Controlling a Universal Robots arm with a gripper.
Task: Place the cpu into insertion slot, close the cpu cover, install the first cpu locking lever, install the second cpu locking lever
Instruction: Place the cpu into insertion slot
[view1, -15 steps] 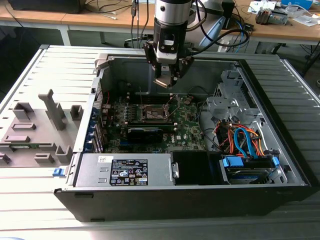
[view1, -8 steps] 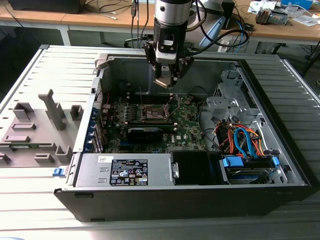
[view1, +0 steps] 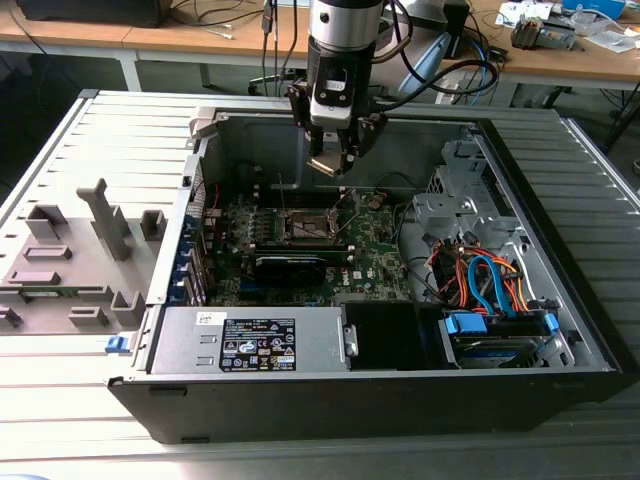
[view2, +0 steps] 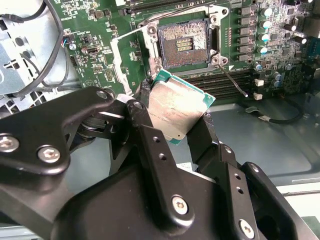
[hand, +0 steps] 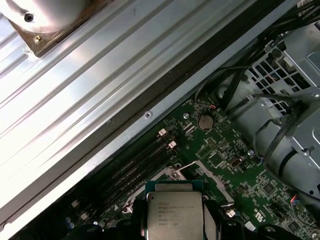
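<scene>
Cpu (view2: 179, 106) sat tilted, clamped by its edges in my pincer (view2: 173, 116), hanging above the uncovered insertion slot (view2: 184, 46) inside the open case (view1: 380, 405). I judged placement in hand; seating it would need levelling and squaring to the slot.

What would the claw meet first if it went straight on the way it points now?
Probably the insertion slot, open on the green board below the cpu that the claw holds; whether it lands squarely is unclear.
</scene>
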